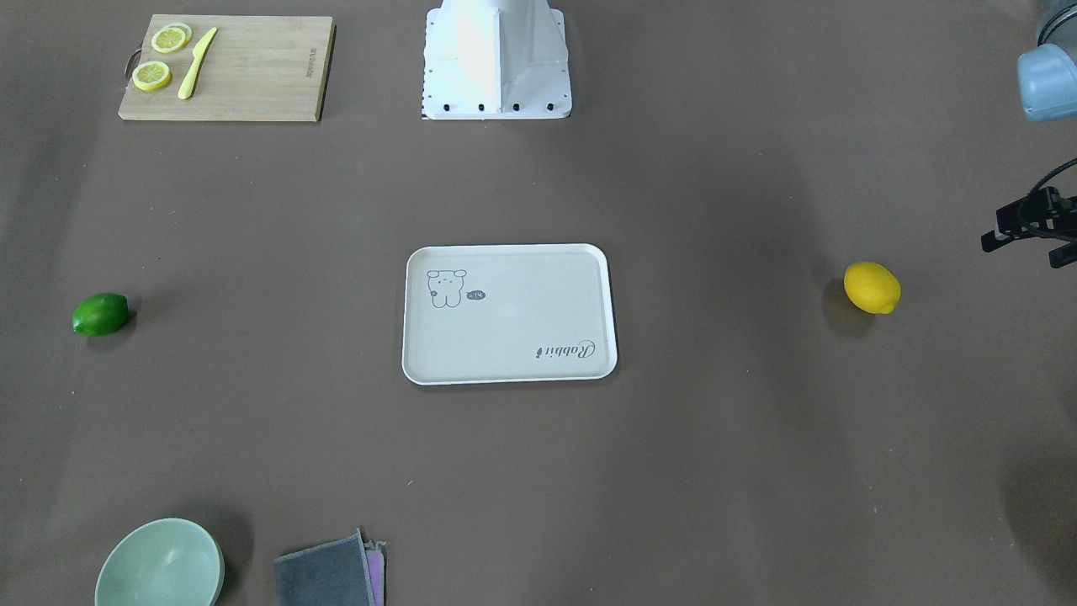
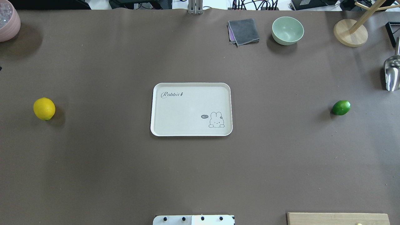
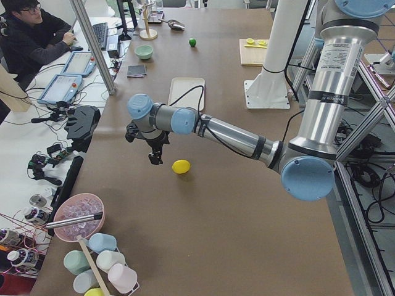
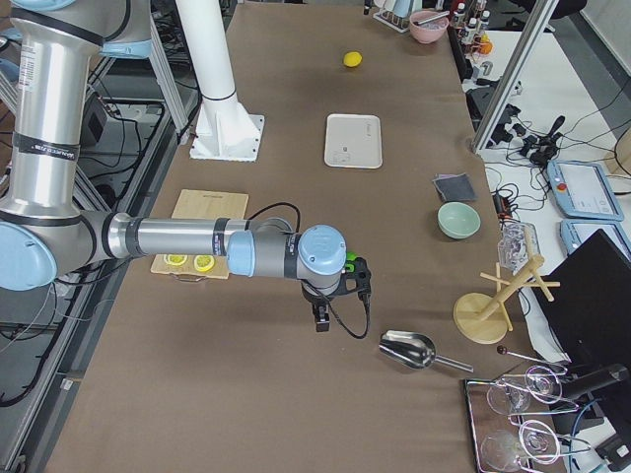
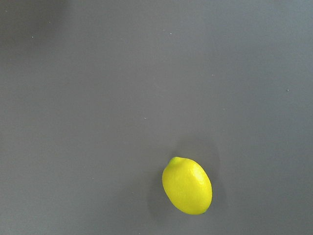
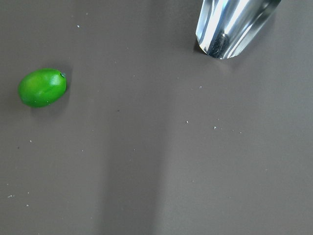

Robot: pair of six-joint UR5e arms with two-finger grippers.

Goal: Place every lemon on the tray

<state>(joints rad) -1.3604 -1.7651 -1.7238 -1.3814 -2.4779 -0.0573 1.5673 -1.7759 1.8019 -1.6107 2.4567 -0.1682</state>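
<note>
in right-wrist view, green lemon, scoop

One lemon lies well left of the tray, the other lemon well right; a bowl sits beyond it, rightward.

L arm, R arm: silver tubes, pale-blue joint caps, blk cables. L hand, R hand blk. White base.

Brown table, cluttered white side bench, seated operator, aluminium frame post
</note>
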